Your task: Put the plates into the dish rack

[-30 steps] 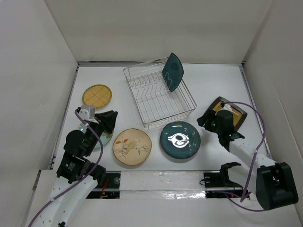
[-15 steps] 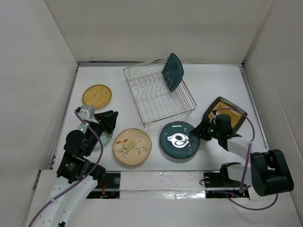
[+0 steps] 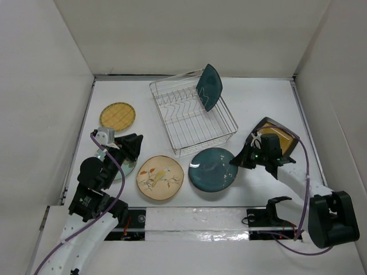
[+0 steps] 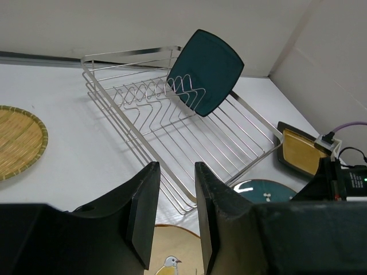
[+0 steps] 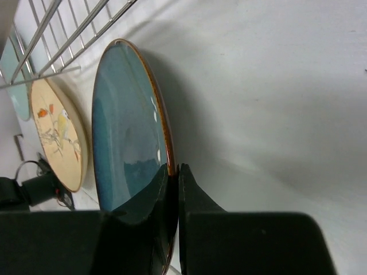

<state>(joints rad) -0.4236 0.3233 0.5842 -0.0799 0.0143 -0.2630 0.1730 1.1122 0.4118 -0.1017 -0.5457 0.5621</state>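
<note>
Clamping the dark teal round plate at its right rim, R gripper holds it tilted on white table, far edge just beside dish rack near rim, cream floral plate close on left; L gripper fingers apart, white walls around.

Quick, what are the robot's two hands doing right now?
Left gripper: open, holding nothing.
Right gripper: closed on the rim of the dark teal round ceramic plate.
</note>
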